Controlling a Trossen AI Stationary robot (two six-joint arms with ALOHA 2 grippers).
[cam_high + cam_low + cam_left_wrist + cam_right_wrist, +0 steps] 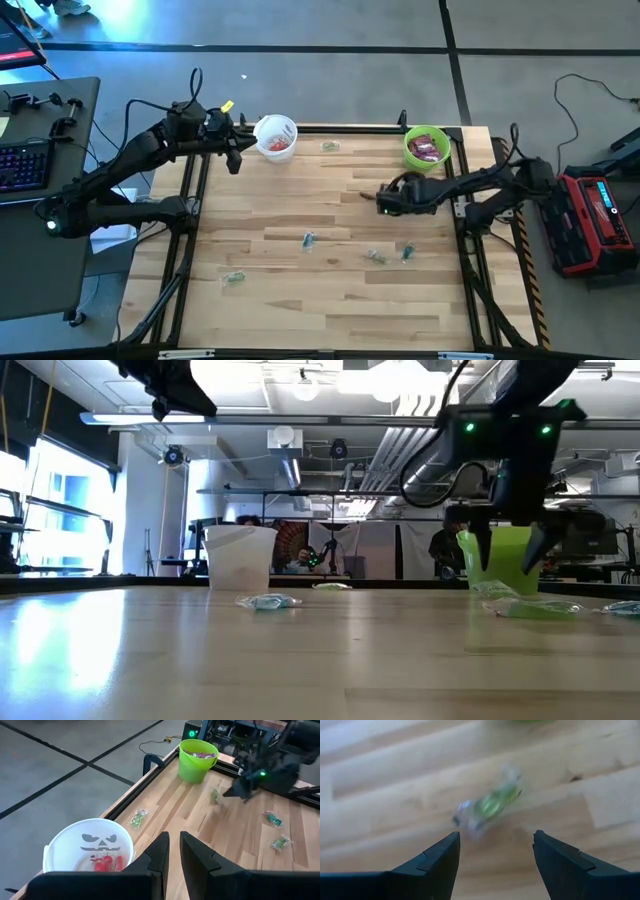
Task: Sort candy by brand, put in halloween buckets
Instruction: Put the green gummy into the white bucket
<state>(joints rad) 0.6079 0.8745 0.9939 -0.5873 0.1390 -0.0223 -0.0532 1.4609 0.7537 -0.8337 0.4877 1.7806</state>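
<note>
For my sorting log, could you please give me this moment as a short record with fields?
white bucket: far left of table, red candy inside
green bucket: far right, magenta packets inside
loose candy: clear-wrapped pieces scattered on table
left gripper: beside white bucket, fingers nearly together, empty
right gripper: open, above a green clear-wrapped candy, not touching it

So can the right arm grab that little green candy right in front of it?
Probably yes. The right end effector is open, and the green candy lies on bare wooden table just ahead of its fingers, with nothing between them.
</note>
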